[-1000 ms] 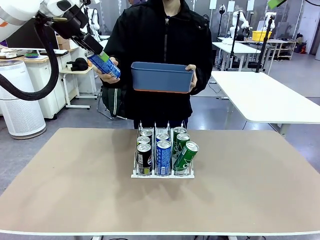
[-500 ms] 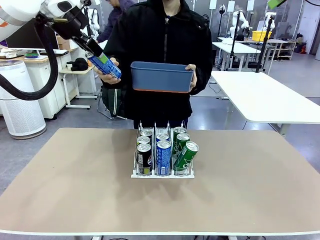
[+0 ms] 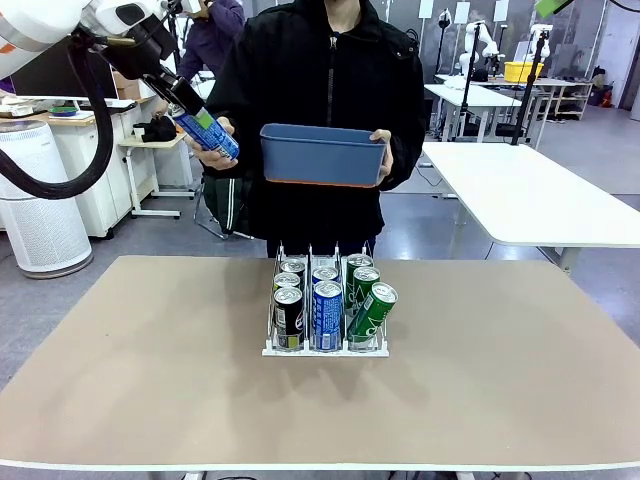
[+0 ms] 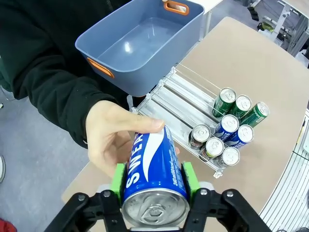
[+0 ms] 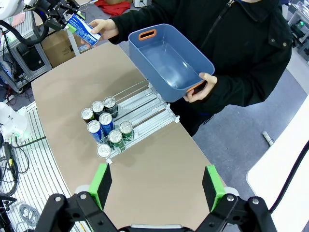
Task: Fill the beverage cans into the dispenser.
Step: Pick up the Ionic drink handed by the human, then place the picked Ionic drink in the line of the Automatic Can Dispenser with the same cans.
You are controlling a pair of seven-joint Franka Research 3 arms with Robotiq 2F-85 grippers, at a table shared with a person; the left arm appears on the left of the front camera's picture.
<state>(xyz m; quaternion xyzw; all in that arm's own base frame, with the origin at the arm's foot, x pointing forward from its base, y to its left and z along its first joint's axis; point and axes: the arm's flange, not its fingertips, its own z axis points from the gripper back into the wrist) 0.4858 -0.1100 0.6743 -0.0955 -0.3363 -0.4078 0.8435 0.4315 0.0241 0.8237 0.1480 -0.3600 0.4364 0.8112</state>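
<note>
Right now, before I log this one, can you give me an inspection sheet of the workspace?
Surface: tan table, bare around the rack.
Job's things: white rack holds eight cans; front green can leans.
Clutter: nothing seen.
Grippers: left gripper shut on a blue can, which the person's hand also touches; right gripper open, empty.
Cables: black hose on left arm.
Surroundings: person holds an empty blue bin; other tables behind.
</note>
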